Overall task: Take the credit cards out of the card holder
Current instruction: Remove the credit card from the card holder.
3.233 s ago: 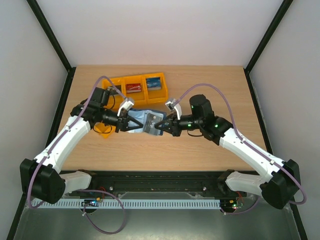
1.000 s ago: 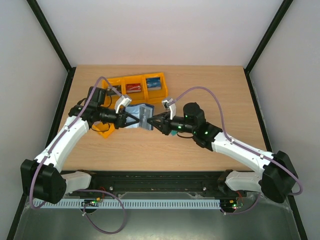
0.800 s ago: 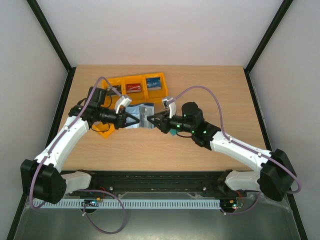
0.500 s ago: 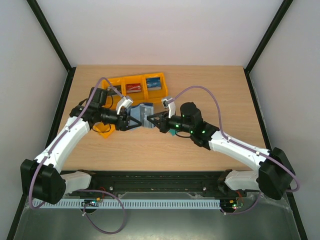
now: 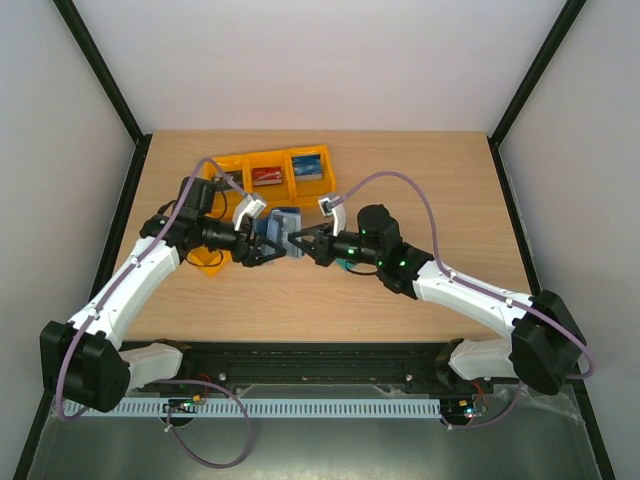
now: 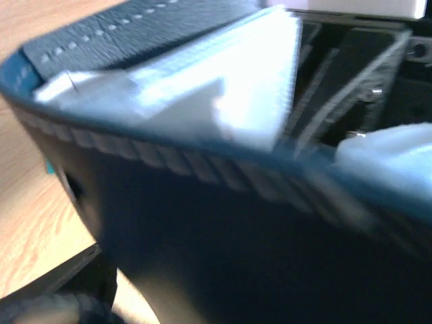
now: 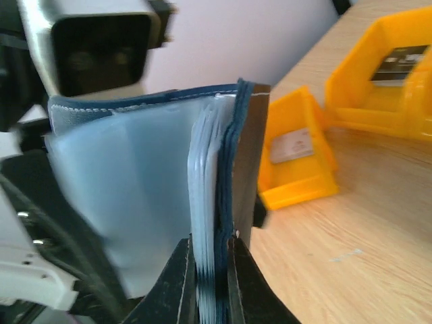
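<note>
The card holder, navy outside with pale blue-grey clear sleeves, is held upright above the table between both arms. My right gripper is shut on it: in the right wrist view its fingers pinch the sleeve stack and navy cover together. My left gripper sits on the other side with its jaws spread. Its own view is filled by the dark cover, with one black finger showing at the lower left. Credit cards lie in the orange bins: a red one and a blue one. No card shows in the sleeves.
A row of orange bins stands behind the grippers, and another orange bin lies under the left arm. The right wrist view shows a small bin with a pale card and a bigger bin. A teal scrap peeks from under the right arm.
The left gripper's jaws have spread apart. The right gripper has moved left with the card holder, which has folded narrower and more upright.
</note>
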Motion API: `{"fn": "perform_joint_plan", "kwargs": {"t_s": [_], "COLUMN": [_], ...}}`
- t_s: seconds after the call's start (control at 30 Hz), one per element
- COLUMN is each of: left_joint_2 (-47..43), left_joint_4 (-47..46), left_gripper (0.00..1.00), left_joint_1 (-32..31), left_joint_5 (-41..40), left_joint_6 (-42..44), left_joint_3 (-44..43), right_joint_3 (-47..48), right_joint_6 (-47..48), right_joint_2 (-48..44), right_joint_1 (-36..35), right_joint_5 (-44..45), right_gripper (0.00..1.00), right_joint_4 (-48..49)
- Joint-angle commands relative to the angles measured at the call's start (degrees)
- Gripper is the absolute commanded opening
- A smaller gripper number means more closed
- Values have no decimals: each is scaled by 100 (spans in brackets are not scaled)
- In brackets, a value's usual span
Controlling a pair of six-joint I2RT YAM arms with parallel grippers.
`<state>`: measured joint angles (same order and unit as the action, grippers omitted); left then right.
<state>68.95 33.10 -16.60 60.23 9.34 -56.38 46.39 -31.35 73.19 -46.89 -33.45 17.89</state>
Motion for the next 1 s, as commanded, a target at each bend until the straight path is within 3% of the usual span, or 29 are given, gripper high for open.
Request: {"fn": "perform_joint_plan", "kwargs": {"t_s": [0.0,0.17,0.27,0.4,0.57,0.67,0.73,0.97], "left_joint_2": [-19,-35,-11,-21,-55,-73,-83,-126], "left_joint_4": [-379,-393,-436,-420,-412,-397,-378,-178], "left_gripper": [85,89,82,58,16,3,2,2], "left_joint_1": [-90,-69,-66,-60,-1,40,55,100], "left_joint_5": [-390,-618,-621,-417,-229,-122,-20,425], "left_joint_6": [-72,-66,-123,-111,-125,-119,-113,93], "left_joint_3": [105,75,71,80,81,90,95,42], "right_joint_3": [119,145,116,79,5,-12,-21,-81], "right_joint_6": [-312,-399,-477,-480,-420,-271,-177,389], "right_joint_2": [-173,-161,-92,-48,-160,-252,-290,-573], "right_joint_1": [-197,-197,-196,-197,-197,-197,-197,-185], "right_joint_5": [-808,-569,-727,-803,-835,-729,-648,-334], "right_gripper": [2,2,2,2,2,2,2,34], "right_joint_4": [1223,1090,1223,1284,1293,1076,928,283]}}
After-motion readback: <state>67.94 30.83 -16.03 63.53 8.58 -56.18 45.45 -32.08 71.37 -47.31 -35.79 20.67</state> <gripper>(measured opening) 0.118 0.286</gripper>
